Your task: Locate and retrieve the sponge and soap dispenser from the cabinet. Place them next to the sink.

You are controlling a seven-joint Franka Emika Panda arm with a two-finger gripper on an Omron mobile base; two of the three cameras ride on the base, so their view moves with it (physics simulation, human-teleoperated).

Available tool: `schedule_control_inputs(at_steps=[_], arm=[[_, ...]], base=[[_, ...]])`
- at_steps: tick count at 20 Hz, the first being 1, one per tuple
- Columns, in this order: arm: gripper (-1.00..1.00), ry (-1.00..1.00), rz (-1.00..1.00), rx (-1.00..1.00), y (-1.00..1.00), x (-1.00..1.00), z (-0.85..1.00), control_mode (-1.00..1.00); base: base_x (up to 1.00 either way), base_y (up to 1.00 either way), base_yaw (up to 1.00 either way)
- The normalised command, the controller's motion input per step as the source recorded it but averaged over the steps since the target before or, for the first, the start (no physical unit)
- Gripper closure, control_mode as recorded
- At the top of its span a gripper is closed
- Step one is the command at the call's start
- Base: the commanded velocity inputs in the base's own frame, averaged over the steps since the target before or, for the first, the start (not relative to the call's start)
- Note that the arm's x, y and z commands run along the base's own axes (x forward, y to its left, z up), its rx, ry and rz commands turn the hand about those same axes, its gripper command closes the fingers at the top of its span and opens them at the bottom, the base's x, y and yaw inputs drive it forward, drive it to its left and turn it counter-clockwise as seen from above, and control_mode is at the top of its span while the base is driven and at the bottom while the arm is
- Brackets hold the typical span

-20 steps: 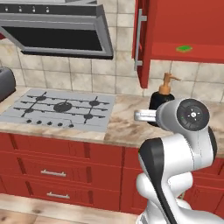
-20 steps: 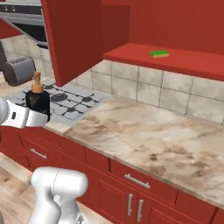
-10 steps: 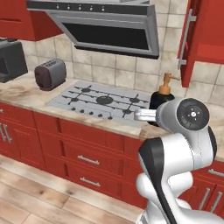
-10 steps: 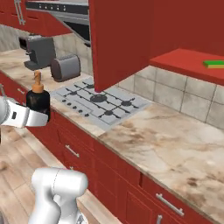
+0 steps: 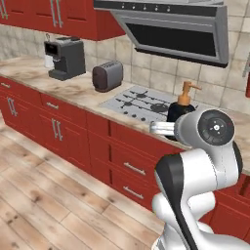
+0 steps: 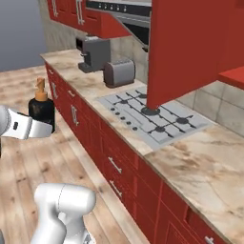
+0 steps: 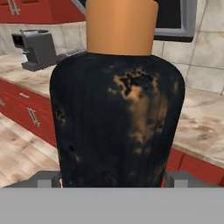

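My gripper (image 5: 172, 128) is shut on the soap dispenser (image 5: 178, 111), a squat black bottle with a tan-orange pump, held upright at counter height in front of the stove. From the right base view the soap dispenser (image 6: 42, 107) hangs over the wooden floor, the gripper (image 6: 42, 127) clasping its lower part. In the hand view the soap dispenser (image 7: 116, 113) stands very close between the fingertips (image 7: 47, 179). The red cabinet's open door (image 6: 186, 47) hangs above the cooktop, and an edge of its shelf (image 6: 233, 76) shows at the far right. The sponge and the sink are out of view.
A grey cooktop (image 5: 141, 100) lies in the marble counter (image 6: 205, 162) under a steel range hood (image 5: 171, 29). A toaster (image 5: 107, 75) and a coffee machine (image 5: 66, 57) stand further left. Red base cupboards (image 5: 63, 127) line the wooden floor (image 5: 49, 205).
Both base views have swung along the counter: the stove slid right, and the coffee machine came into sight while the sponge left the views. The gripper still holds the soap dispenser.
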Motion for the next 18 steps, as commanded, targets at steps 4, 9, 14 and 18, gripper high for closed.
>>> schedule_control_inputs(at_steps=[4,9,14,18], arm=[[1.00,0.00,0.00,0.00,0.00,0.00,0.00,1.00],[1.00,0.00,0.00,0.00,0.00,0.00,0.00,1.00],[1.00,0.00,0.00,0.00,0.00,0.00,0.00,1.00],[1.00,0.00,0.00,0.00,0.00,0.00,0.00,1.00]], base=[[-0.10,0.56,0.40],[-0.08,0.52,0.42],[-0.07,0.52,0.41],[0.00,0.53,0.39]])
